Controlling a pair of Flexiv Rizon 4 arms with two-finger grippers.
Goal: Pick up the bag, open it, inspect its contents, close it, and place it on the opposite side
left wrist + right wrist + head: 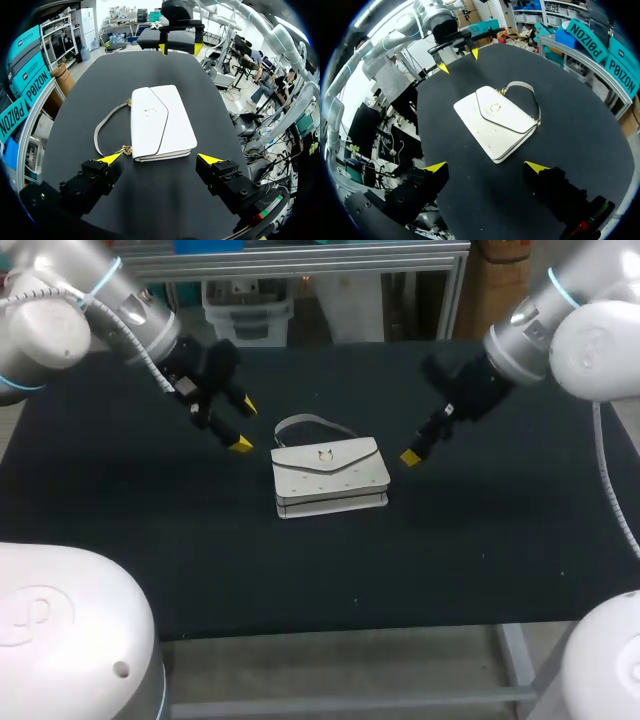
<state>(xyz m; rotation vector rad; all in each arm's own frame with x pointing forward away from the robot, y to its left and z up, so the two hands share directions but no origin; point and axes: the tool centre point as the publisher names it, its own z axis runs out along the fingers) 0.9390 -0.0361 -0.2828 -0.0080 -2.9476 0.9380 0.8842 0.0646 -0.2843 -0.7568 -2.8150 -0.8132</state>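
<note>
The left tool (243,424), yellow-tipped fingers apart and empty, hangs just beside the thin grey strap (300,423) of the small white flap bag (330,478), which lies flat and closed mid-way along the black cloth counter (150,540). The right tool (486,166), likewise apart and empty, hovers near the bag's other end. A pinch on the limp strap alone could let the bag swing or slip, or a finger might shove it aside. It shows no readable writing, only a small gold clasp emblem (325,454).

Small white flap handbag (329,476) lies flat mid-way across the black table (120,530), flap shut, grey strap (308,419) looping toward 11 o'clock.
</note>
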